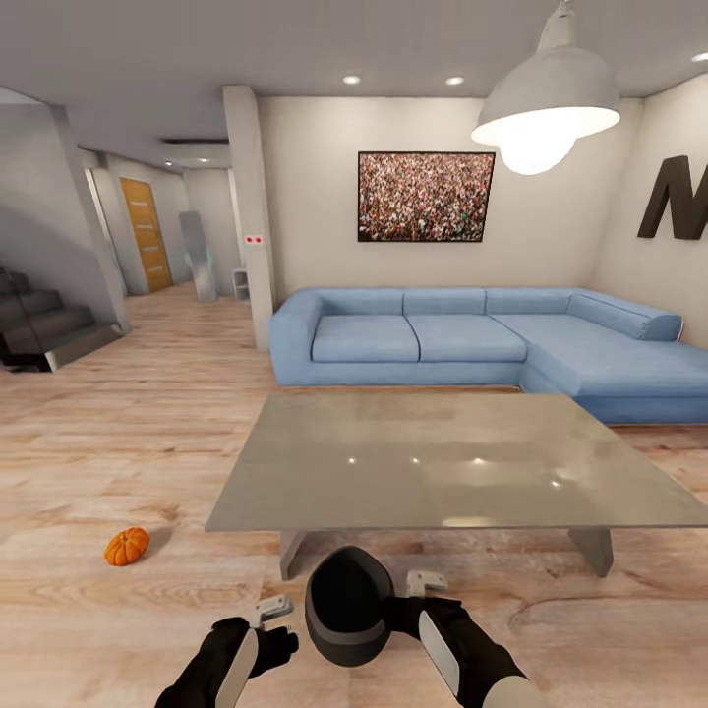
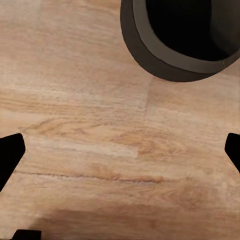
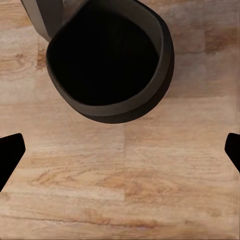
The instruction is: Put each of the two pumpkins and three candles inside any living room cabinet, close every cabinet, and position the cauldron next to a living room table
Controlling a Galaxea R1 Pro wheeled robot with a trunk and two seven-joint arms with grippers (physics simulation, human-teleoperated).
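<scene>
The wooden floor point(image 1: 118, 442) carried a low glass-topped table point(image 1: 442, 462) in the middle. A pumpkin point(image 1: 127, 546) lay left of it, and a dark cauldron point(image 1: 346, 602) stood just near of it.

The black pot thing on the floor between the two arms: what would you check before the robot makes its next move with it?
1. Cauldron upright, mouth open upward: ok, the right wrist view looks into its dark hollow.
2. Cauldron next to the table: ok, it stands on the floor just before the table's near edge.
3. Left end effector free: ok, open, fingers apart over bare floor, touching nothing.
4. Right end effector free: ok, open, beside the cauldron and not gripping it.
5. Pumpkin put away: not ok, it lies on the floor left of the table.
6. Candles and cabinet state: cannot tell.
</scene>
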